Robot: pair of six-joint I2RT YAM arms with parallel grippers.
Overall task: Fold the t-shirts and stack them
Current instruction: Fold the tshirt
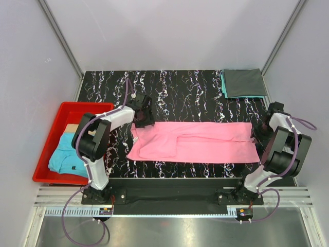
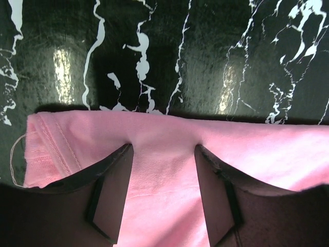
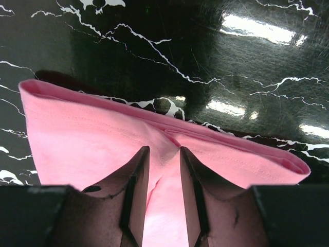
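The pink shirt [image 1: 195, 141] lay flat across the middle of the table [image 1: 180, 92] as one long band, running from the left arm's side to the right arm's side. Its near left corner flared out a little wider than the rest.

The left gripper [image 1: 143, 119] sat at the shirt's far left corner. In the left wrist view its fingers [image 2: 110, 195] stood well apart over the pink cloth, with a wide strip of cloth showing between them and nothing squeezed. The hemmed end of the shirt lay just left of them, with a loose thread curling off it.

The right gripper [image 1: 258, 133] was at the shirt's right end. In the right wrist view its fingers [image 3: 134, 190] were drawn close, closing over the pink cloth but not yet pinching it, with a narrow gap still between them, and creases ran into that gap. The doubled edge beyond the fingertips cast a shadow on the table.

In the far right corner a dark grey shirt [image 1: 244, 82] lay folded as a rectangle on top of a teal shirt [image 1: 224, 86], whose edge showed along the left and near sides.

Off the table's left edge stood a red bin [image 1: 49, 146]. A light blue shirt [image 1: 67, 157] lay crumpled in it, with a small dark mark near its near edge.
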